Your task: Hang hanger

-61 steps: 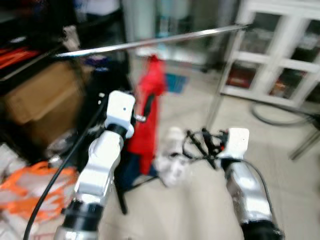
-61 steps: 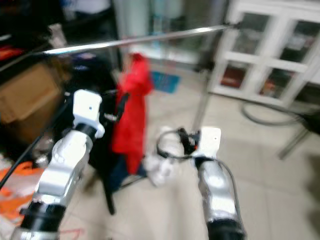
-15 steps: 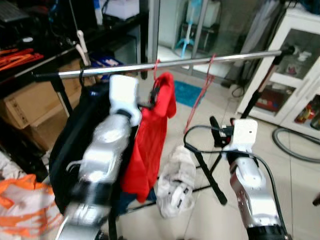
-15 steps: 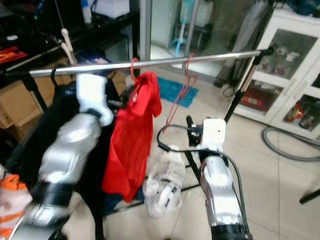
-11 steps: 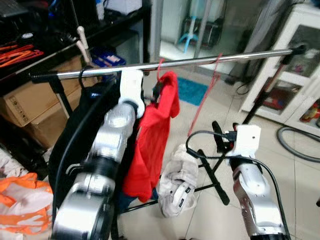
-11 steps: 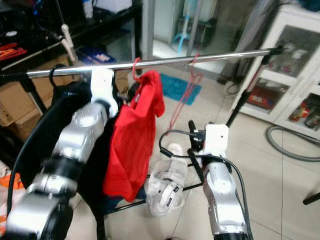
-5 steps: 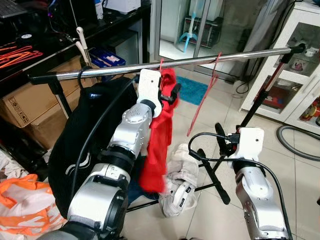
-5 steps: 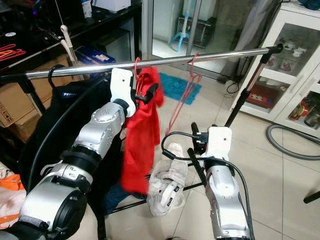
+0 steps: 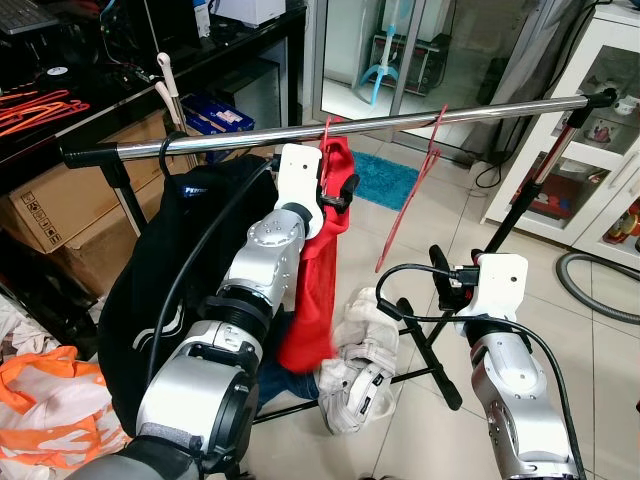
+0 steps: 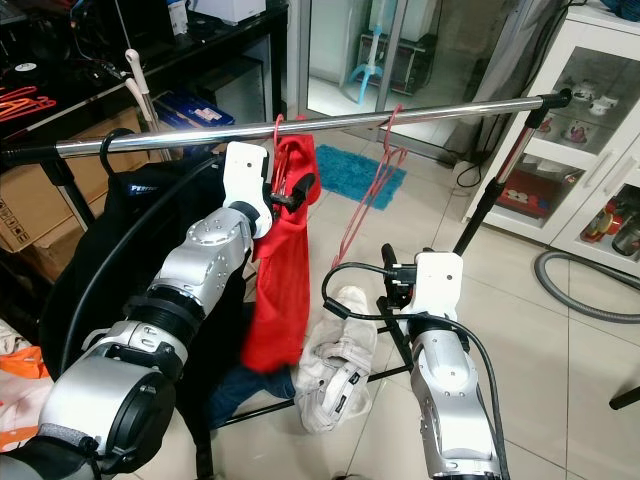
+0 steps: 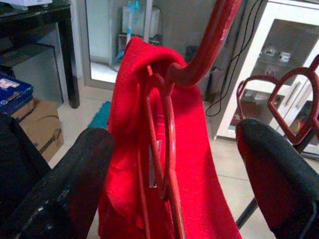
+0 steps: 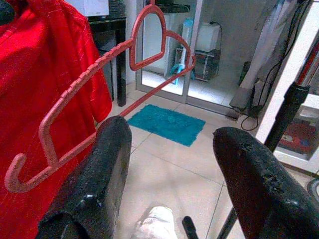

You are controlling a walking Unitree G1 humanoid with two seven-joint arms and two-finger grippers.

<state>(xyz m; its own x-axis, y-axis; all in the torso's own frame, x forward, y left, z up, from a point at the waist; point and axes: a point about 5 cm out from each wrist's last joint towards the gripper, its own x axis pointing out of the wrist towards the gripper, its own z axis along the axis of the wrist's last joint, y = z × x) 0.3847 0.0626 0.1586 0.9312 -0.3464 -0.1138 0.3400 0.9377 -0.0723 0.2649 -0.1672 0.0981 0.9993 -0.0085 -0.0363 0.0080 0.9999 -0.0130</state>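
A red hanger (image 11: 169, 144) carrying a red garment (image 9: 315, 290) hangs by its hook from the steel rail (image 9: 480, 110). My left gripper (image 9: 338, 190) is raised to just under the rail. It is open, its fingers (image 11: 75, 169) standing on either side of the hanger's neck without pressing it. An empty red hanger (image 9: 425, 170) hangs further right on the rail. My right gripper (image 9: 437, 285) is held low in front of me, open and empty, with the empty hanger (image 12: 99, 74) ahead of it.
A black garment (image 9: 170, 270) hangs at the rail's left end. White shoes stand on the tiled floor by the rack's black legs (image 9: 425, 350). A white cabinet (image 9: 600, 150) stands right, cardboard boxes (image 9: 60, 210) and orange cloth (image 9: 50, 400) left.
Over the last second my left arm has moved in beside the red hanger. The red garment has swung and now hangs narrower. My right arm has moved too.
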